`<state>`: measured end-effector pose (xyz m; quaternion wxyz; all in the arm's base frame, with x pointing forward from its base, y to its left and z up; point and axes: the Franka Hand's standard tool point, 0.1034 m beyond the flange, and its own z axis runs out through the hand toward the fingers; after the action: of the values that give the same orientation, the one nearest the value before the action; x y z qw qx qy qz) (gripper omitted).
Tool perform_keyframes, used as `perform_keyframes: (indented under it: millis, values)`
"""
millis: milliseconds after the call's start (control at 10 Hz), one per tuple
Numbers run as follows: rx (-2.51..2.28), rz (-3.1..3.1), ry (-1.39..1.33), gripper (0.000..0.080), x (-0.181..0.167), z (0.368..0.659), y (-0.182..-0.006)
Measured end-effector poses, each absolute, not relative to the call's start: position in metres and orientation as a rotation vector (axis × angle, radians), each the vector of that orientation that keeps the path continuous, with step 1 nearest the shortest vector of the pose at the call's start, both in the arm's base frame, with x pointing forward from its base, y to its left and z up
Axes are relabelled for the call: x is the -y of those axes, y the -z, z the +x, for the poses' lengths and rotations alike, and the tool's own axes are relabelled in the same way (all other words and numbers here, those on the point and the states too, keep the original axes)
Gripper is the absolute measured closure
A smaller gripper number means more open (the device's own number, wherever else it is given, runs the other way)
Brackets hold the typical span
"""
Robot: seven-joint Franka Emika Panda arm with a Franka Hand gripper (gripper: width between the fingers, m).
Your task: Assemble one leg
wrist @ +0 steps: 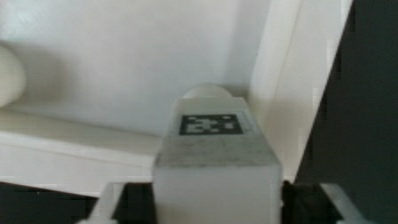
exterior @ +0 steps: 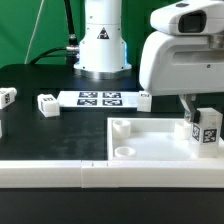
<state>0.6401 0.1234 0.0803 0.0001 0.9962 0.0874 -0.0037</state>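
My gripper (exterior: 203,118) is shut on a leg (exterior: 207,133), a short white post with a black-and-white tag. It holds the leg upright over the corner of the white panel (exterior: 150,140) at the exterior view's right. In the wrist view the leg (wrist: 217,150) fills the space between my gripper's (wrist: 217,205) two dark fingers, tag facing the camera. Its far end sits by the panel's raised rim (wrist: 285,60). I cannot tell whether the leg touches the panel. A round socket (wrist: 9,75) shows at the picture's edge.
Four more loose legs lie on the black table: two at the exterior view's left (exterior: 8,97) (exterior: 46,103) and one by each end of the marker board. The marker board (exterior: 100,98) lies before the robot base (exterior: 102,45). A white rail (exterior: 60,172) runs along the front.
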Motion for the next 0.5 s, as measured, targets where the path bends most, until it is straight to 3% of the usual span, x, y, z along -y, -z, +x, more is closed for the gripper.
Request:
perform_keyframes:
  millis: [300,500]
  values:
    - [-0.229,3.133,0.012,0.0510,-0.1230,0.6402,-0.0803]
    - [0.072,3.144,0.011,0.0510,-0.1208,0.6405,-0.0800]
